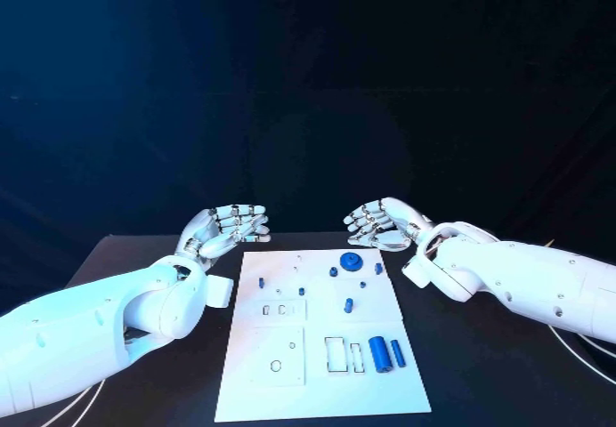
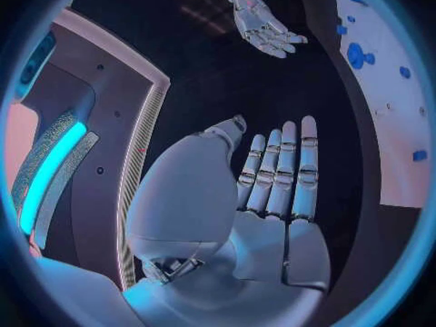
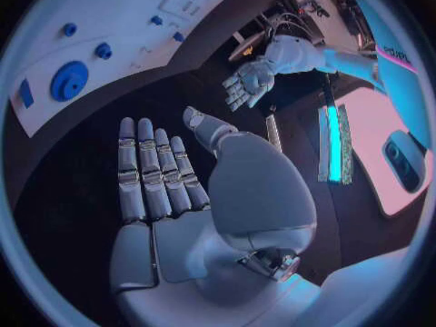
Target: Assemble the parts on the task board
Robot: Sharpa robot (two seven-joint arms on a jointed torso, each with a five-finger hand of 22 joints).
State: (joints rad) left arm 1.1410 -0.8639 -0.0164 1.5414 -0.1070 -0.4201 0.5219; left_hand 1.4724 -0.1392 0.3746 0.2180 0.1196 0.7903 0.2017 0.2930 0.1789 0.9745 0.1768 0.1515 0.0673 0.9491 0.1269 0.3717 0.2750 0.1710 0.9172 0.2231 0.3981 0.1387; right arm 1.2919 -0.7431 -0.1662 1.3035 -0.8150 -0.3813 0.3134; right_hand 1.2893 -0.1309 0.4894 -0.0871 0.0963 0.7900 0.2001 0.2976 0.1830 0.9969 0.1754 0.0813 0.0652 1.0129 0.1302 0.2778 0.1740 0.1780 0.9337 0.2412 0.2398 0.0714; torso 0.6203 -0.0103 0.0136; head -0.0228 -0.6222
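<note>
Just short of the two raised hands, on the black table (image 1: 141, 258), lies the flat white rectangular task board (image 1: 321, 391), and both hands hang beyond its far edge without touching it. The left hand (image 1: 229, 224) is empty with its fingers extended side by side, and the left wrist view shows its palm bare; the right hand (image 1: 381, 222) is likewise empty, fingers straight and lightly parted, its palm bare in the right wrist view. Nearest the right hand, just inside the board's far edge, sits a round blue disc-shaped part (image 1: 351, 261), with several small blue pegs (image 1: 348, 305) scattered a little further from both hands toward the board's middle. Farthest from the hands, at the board's near end, a short blue cylinder (image 1: 379, 350) and a slimmer blue rod (image 1: 398, 353) lie side by side next to some outlined slots. These parts look like small rigid plastic: probably light, stiff and smooth, so liable to roll or slip. A pinch across the cylinder's middle, thumb against fingertips, seems the safest hold; the disc is likely best taken by its rim. The board itself looks light enough to slide if pushed sideways.
</note>
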